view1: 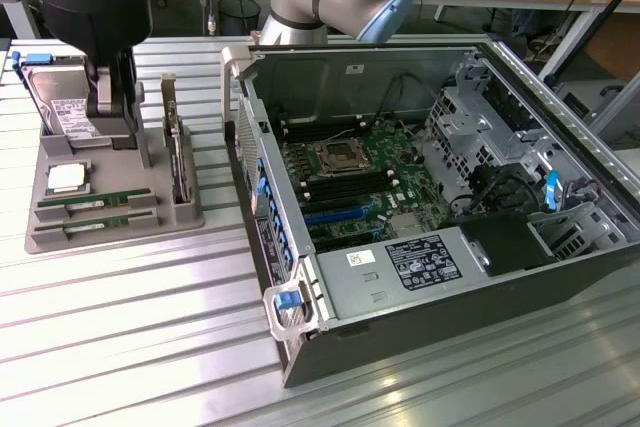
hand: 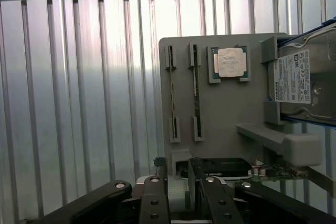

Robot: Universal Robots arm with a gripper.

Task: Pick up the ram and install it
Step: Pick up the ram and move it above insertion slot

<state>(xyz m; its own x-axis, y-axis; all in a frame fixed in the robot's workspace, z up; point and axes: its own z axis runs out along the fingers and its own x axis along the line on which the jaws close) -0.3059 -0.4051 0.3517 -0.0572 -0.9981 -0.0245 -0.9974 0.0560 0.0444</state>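
Two green ram sticks [view1: 95,201] [view1: 100,221] lie side by side in slots at the front of a grey holder tray [view1: 40,237], on the exterior view's left. From the wrist camera they appear edge-on as thin strips [hand: 171,98] [hand: 195,90]. My gripper [view1: 113,107] hangs over the back of this tray, next to the hard drive [view1: 62,107] and clear of the ram sticks. Its fingers stand open [hand: 178,182] with nothing between them. The open computer case [view1: 600,162] holds the motherboard [view1: 360,172] with long black memory slots beside the processor socket [view1: 332,157].
The tray also carries a square silver processor chip [view1: 66,178] [hand: 230,62] and an upright card with a metal bracket [view1: 178,152]. The case's side wall [view1: 255,167] rises between tray and motherboard. Drive cages and cables [view1: 500,167] fill the case's far side. Everything rests on a ribbed metal table [view1: 150,327].
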